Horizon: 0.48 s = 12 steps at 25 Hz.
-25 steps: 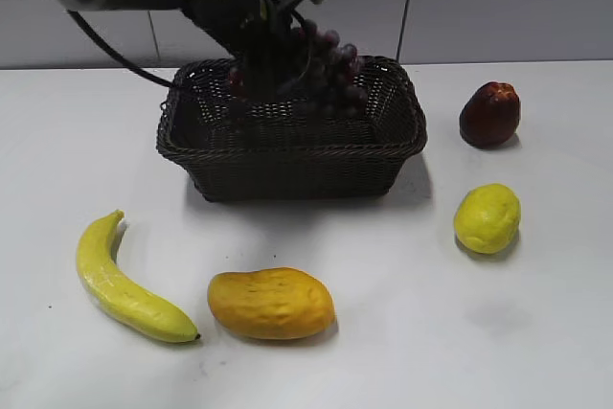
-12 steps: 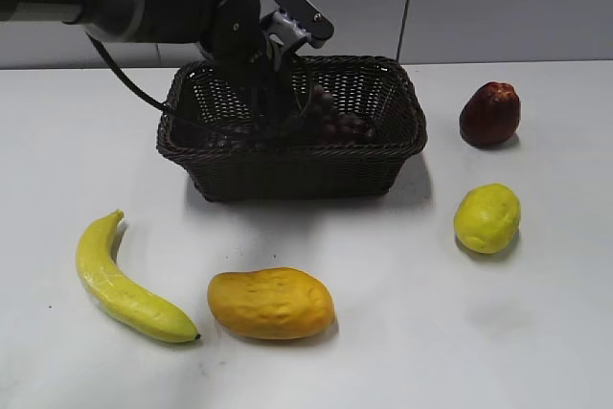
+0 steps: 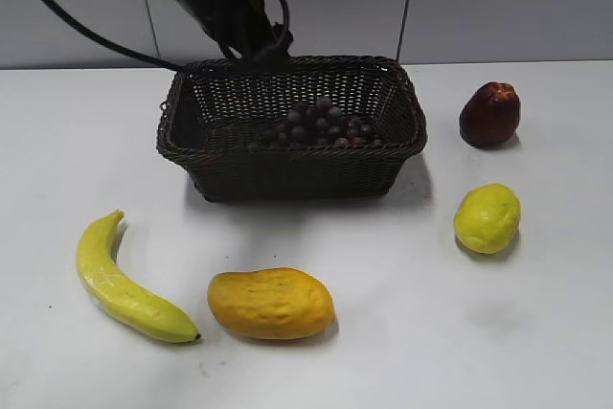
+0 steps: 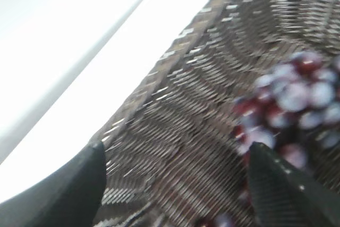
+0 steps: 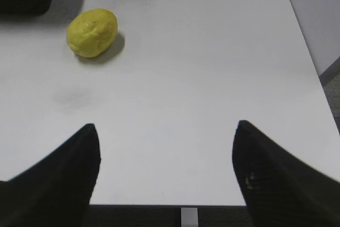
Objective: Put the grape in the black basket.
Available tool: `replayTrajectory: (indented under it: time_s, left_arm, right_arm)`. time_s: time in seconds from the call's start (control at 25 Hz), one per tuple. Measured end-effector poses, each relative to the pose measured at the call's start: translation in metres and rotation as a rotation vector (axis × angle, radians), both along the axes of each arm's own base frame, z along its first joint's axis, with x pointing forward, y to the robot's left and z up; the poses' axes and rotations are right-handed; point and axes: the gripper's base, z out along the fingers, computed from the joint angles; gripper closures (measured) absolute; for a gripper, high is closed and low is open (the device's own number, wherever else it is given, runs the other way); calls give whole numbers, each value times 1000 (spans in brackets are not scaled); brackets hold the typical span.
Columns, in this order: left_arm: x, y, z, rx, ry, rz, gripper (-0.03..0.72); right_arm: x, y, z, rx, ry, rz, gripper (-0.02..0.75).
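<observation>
The grape lies on the floor of the black basket, right of centre. Left hand: fingers spread wide, nothing held, above the basket's rear left wall; the bunch sits below it and to its right, apparently untouched (blurred view). Right hand: fingers apart, empty, over bare counter near the lemon.

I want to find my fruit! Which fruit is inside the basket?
The grapes. The purple bunch lies inside the dark basket, while the banana, mango, lemon and red fruit sit outside on the table.
</observation>
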Motion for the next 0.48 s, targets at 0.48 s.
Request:
replayTrajectory:
  time_s: [0.48]
  left_arm:
    - [-2, 128, 11, 1, 430, 463, 104]
  right_arm:
    - [0, 0, 0, 0, 0, 0, 150]
